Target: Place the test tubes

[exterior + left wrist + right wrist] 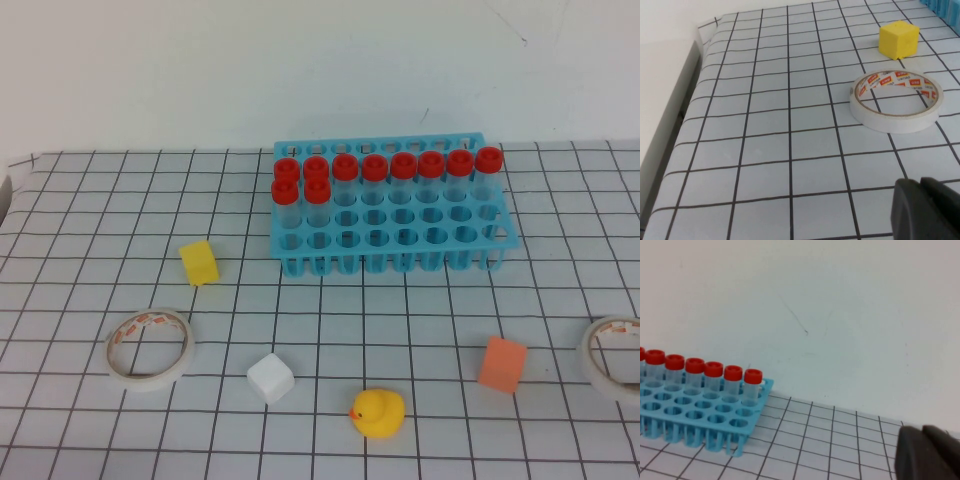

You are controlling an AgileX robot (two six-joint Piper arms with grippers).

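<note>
A blue test tube rack (395, 238) stands at the back middle of the gridded table. Several red-capped test tubes (403, 166) fill its back row, and two more (301, 190) stand in the second row at its left end. The rack (695, 415) with its tubes (713, 369) also shows in the right wrist view. My left gripper (920, 186) is shut and empty, low over the table near a tape roll (896, 100). My right gripper (921, 432) is shut and empty, off to the right of the rack. Neither arm shows in the high view.
A yellow cube (199, 262) lies left of the rack. Along the front are a tape roll (150, 346), a white cube (270, 378), a yellow rubber duck (379, 411) and an orange cube (502, 363). A second tape roll (612, 356) sits at the right edge.
</note>
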